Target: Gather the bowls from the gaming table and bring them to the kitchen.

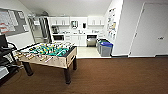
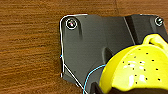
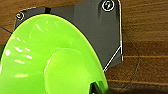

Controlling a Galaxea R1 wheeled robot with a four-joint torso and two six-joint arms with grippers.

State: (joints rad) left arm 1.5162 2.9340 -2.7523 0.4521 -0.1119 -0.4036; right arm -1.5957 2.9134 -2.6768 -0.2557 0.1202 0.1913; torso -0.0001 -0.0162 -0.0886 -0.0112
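In the left wrist view the translucent yellow bowl (image 2: pixel 135 70) hangs over brown carpet, and my left gripper (image 2: pixel 98 88) is shut on its rim. The green bowl (image 3: pixel 45 60) looms large in the right wrist view, with my right gripper (image 3: pixel 97 88) shut on its edge above the same carpet. The kitchen (image 1: pixel 77 37) lies straight ahead in the head view, with white cabinets, a counter and a steel-fronted dishwasher (image 1: pixel 91 40). The gaming table is in view at the left.
A foosball table (image 1: pixel 48 53) with a green field stands on the carpet at the left. Grey bins with blue lids (image 1: pixel 106 48) sit at the kitchen's right side. A white door (image 1: pixel 152 30) is on the right wall. A dark rack (image 1: pixel 5 58) stands at the far left.
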